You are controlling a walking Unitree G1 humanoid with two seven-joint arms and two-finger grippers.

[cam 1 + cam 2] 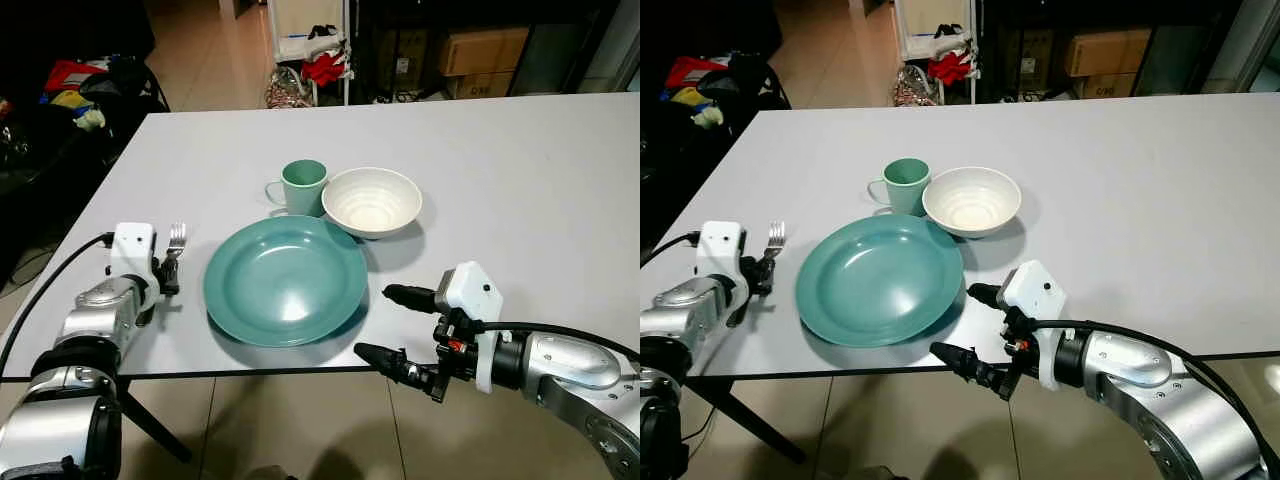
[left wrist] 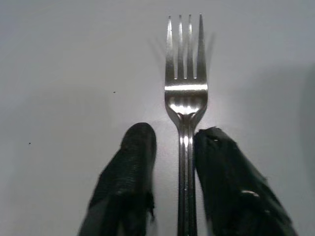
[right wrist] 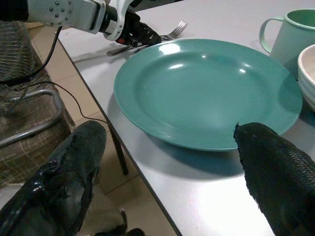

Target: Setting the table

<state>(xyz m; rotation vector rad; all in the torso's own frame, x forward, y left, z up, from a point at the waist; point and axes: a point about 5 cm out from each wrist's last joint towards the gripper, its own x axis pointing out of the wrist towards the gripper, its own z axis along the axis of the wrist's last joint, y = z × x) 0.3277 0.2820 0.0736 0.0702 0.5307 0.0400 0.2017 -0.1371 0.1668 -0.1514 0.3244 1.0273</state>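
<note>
Fork (image 2: pixel 186 98) | on table (image 1: pixel 520 170) at plate's (image 1: pixel 285 280) 9 o'clock, tines toward 12 | left gripper (image 2: pixel 172 162) fingers straddling handle, slightly parted | right gripper (image 1: pixel 395 325) wide apart at 4 o'clock | advice: release cleanly, lift straight up.

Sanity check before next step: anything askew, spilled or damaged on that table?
Nothing stands out. The green plate, white bowl and green mug sit upright and look intact, no spills. The fork lies flat left of the plate, its handle between the left gripper fingers. The right gripper is open by the table edge.
</note>
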